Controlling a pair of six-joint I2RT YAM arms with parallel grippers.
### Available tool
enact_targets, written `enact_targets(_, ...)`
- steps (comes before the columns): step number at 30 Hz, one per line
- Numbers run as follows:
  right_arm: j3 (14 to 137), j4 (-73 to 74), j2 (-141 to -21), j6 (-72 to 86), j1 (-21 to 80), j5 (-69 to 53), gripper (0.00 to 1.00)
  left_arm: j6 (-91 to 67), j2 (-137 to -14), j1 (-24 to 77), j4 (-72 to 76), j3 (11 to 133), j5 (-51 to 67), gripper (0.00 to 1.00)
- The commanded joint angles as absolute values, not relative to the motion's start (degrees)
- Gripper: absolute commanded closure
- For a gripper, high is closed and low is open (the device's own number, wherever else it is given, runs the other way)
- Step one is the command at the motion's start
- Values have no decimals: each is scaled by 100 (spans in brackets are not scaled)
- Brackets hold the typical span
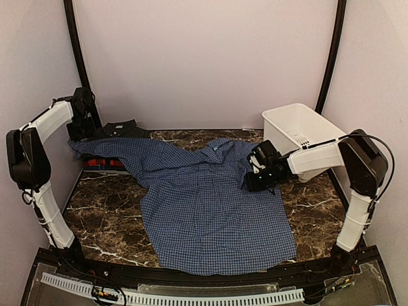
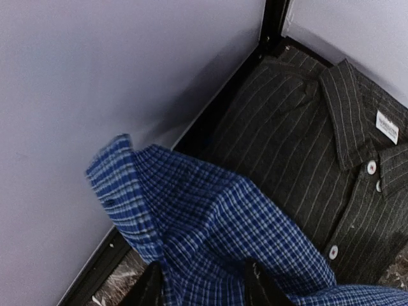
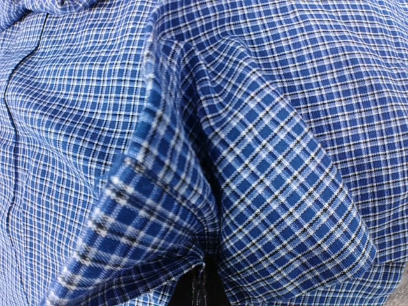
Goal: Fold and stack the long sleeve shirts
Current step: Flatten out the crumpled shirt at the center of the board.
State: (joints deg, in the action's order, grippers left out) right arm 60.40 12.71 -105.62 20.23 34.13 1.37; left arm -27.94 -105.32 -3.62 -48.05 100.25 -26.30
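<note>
The blue shirt with fine white check [image 1: 210, 210] lies spread open on the dark marble table, collar at the back. Its left sleeve stretches to the back left corner, where my left gripper [image 1: 81, 137] is partly open at the sleeve's cuff end [image 2: 191, 217]; its fingers [image 2: 258, 287] bracket the cloth. My right gripper [image 1: 253, 175] is shut on a pinched fold of the blue shirt's right shoulder side [image 3: 255, 191]. The dark blackish shirt [image 1: 118, 131] lies folded at the back left and also shows in the left wrist view [image 2: 306, 140]. A red shirt [image 1: 102, 162] lies under it.
A white plastic basket [image 1: 280, 137] stands at the back right, just behind my right arm. Pale walls close in the table on three sides. A black frame post [image 2: 271, 19] runs up the back left corner.
</note>
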Motion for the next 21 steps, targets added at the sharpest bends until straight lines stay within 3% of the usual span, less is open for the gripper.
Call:
enact_targets(1, 5789, 1431, -10548, 2287, 3571, 309, 100, -2628, -9514, -240, -4206, 9343, -2046, 50)
enact_targets(4, 5805, 1528, -10566, 2366, 3616, 340, 100, -2395, -9227, 276, -4096, 9211, -2105, 32)
enact_targets(6, 5809, 1591, -10622, 2412, 3682, 381, 100, -2262, -9078, 645, -3994, 9160, -1976, 29)
enact_targets(13, 5805, 1707, -10788, 2544, 3743, 448, 100, -1794, -9343, 1948, -3358, 9017, -936, 27)
enact_targets(21, 5664, 1839, -10748, 2581, 3744, 550, 100, -681, -11192, 3120, -3435, 10608, 183, 26)
